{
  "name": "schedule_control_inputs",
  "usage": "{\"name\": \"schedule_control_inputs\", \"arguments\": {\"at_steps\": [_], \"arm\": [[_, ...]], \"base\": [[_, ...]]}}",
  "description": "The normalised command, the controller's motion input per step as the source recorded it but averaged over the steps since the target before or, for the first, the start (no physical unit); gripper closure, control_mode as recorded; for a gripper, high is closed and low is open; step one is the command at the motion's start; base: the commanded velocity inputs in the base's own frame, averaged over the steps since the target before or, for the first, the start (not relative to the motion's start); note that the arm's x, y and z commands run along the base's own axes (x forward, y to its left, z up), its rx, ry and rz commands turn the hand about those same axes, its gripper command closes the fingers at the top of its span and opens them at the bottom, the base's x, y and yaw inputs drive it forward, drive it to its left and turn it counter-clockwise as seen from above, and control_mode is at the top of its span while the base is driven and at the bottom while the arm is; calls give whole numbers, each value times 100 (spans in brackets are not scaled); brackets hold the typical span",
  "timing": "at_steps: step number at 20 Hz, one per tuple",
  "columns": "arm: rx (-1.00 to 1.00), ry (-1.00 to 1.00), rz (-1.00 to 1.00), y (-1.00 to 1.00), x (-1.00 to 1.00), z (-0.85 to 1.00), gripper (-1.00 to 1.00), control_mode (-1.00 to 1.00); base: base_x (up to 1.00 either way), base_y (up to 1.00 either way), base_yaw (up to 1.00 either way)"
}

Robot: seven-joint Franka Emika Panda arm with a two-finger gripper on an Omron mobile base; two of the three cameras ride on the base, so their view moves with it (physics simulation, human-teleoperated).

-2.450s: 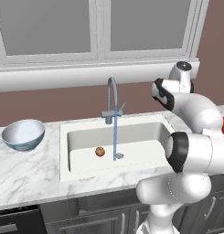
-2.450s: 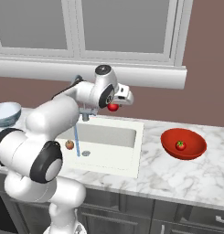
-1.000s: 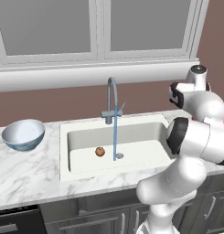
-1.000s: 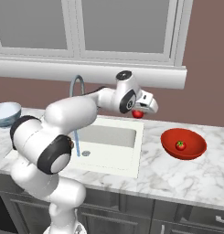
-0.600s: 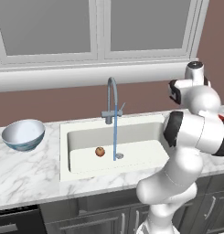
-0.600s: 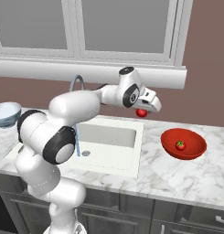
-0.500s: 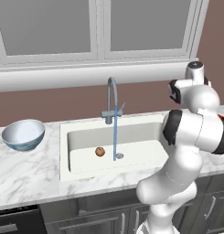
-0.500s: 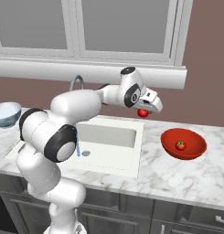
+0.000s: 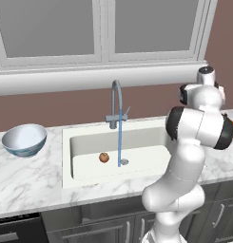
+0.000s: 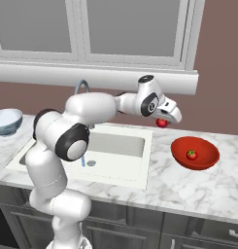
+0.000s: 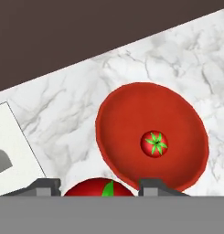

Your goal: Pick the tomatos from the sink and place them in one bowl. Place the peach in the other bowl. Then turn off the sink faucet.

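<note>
A tomato [image 10: 161, 122] is gripped in the pincer [image 10: 165, 121] above the marble table [image 10: 188, 185], just left of the red bowl [image 10: 208, 158], where a second tomato [image 10: 191, 154] lies. The peach [image 9: 104, 157] is seen in the sink [image 9: 80, 166], beside the faucet's [image 9: 117, 102] running stream.

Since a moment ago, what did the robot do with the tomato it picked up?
The gripper, shut on a tomato, swung right from above the sink, toward the red bowl. It hasn't let go. The other tomato stayed in that bowl, the peach in the sink, and the faucet keeps running.
</note>
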Motion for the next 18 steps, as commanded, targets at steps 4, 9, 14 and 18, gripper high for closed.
{"name": "schedule_control_inputs", "arguments": {"at_steps": [4,9,14,18], "arm": [[8,-2,-4,-60,2,-22,100,-100],[14,-8,-3,-60,0,-26,100,-100],[17,-11,-2,-52,0,-26,100,-100],[16,-7,-1,-45,0,-21,100,-100]], "base": [[0,0,0],[0,0,0],[0,0,0],[0,0,0]]}}
